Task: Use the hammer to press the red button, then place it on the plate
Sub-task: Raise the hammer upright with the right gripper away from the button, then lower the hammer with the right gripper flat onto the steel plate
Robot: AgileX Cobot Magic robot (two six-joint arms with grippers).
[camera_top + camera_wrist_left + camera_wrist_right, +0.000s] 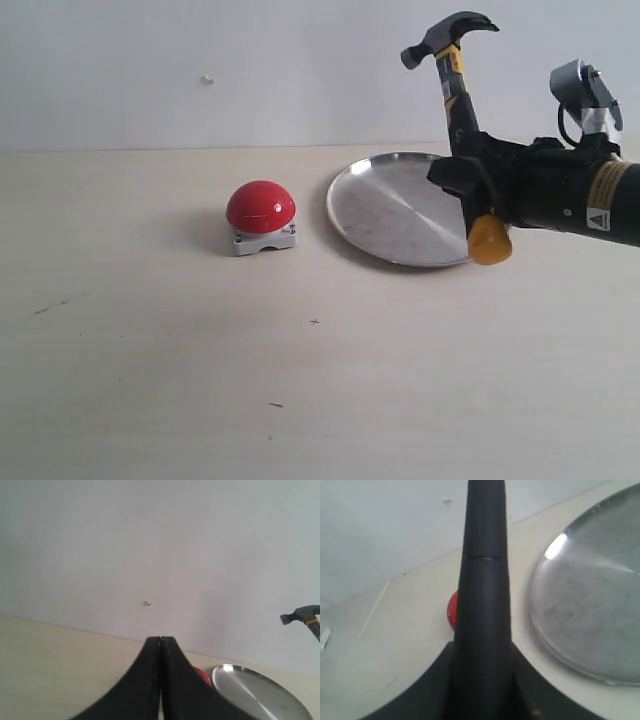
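1. The right gripper (470, 185) is clamping its jaws around the black rubber grip of the small claw hammer with the dark steel head (458, 95), at the right of the scene.
2. The hammer is standing almost upright in that grasp, leaning a little to the left at the top. Its head is showing high against the pale wall (200, 60), with the striking face pointing left and the claw pointing right.
3. The hammer's yellow end is sticking out below the jaws, showing in front of the right part of the round shiny silver metal plate (390, 205). I cannot tell whether the two are touching.
4. The plate is lying flat on the light beige table (150, 350), right of centre and towards the far side.
5. The large glossy red dome button on its small grey-white square base (260, 207) is sitting on the table just left of the plate, apart from it and well apart from the hammer.
6. The left gripper (160, 645) is pressing its two black jaws together with nothing between them, facing the wall with the button and plate lying beyond it to the right.
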